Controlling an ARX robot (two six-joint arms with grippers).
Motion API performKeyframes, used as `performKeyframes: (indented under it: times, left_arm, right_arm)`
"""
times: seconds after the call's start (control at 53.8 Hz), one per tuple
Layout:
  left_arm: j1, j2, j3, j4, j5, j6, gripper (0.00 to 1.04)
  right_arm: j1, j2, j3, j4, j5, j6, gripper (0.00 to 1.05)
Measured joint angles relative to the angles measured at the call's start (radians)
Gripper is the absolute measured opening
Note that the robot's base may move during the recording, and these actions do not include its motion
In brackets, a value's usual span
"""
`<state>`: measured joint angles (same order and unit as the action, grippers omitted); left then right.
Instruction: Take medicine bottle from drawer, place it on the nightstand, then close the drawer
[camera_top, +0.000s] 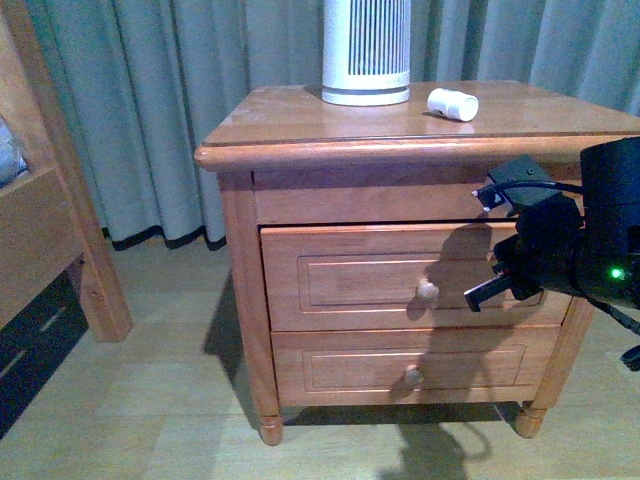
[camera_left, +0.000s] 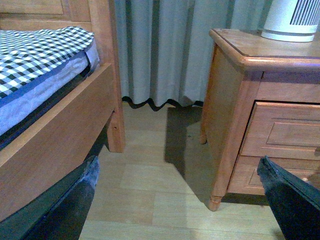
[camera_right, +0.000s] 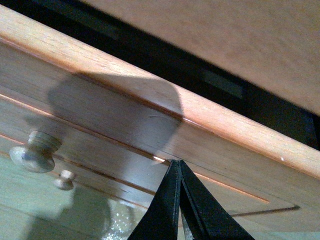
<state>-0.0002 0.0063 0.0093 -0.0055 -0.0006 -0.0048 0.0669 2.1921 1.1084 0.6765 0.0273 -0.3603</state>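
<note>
So the medicine bottle (camera_top: 453, 104) lies on its side on top of the nightstand (camera_top: 300, 130), just right of the ribbed appliance (camera_top: 366, 50). The drawer (camera_top: 400, 278) sits above the shallower bottom one (camera_top: 410, 368). Bed frame (camera_top: 60, 200) is off left, curtain (camera_top: 170, 100) behind.

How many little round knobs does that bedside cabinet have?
2. One knob sits on the top drawer, by the right pincer; the other knob is on the lower drawer. None seems hidden.

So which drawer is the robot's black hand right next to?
The top, taller drawer, with the bigger knob. The right gripper is against its front, fingers shut; the shallower bottom drawer sits lower down, untouched.
</note>
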Motion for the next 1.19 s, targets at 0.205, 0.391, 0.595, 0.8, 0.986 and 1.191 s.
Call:
performKeyframes:
  times: [0.205,0.391,0.595,0.8,0.986,1.191]
  left_arm:
    - [0.0,0.0,0.0,0.0,0.0,0.0,0.98]
    - [0.0,0.0,0.0,0.0,0.0,0.0,0.98]
    - [0.0,0.0,0.0,0.0,0.0,0.0,0.98]
    - [0.0,0.0,0.0,0.0,0.0,0.0,0.98]
    - [0.0,0.0,0.0,0.0,0.0,0.0,0.98]
    - [0.0,0.0,0.0,0.0,0.0,0.0,0.98]
  right_arm:
    - [-0.064,0.008,0.029,-0.03,-0.054,-0.008,0.03]
    - [-0.077,0.008,0.025,-0.019,-0.079,-0.01,0.03]
    - [-0.055,-0.11,-0.059,-0.045,-0.08,0.043,0.03]
    - [-0.002,-0.418,-0.186,-0.255,-0.116,0.269,0.03]
    - [0.001,-0.703,-0.201,-0.379,-0.165,0.45,0.03]
    - [0.013,-1.117,-0.23,-0.475,-0.18,0.525,0.29]
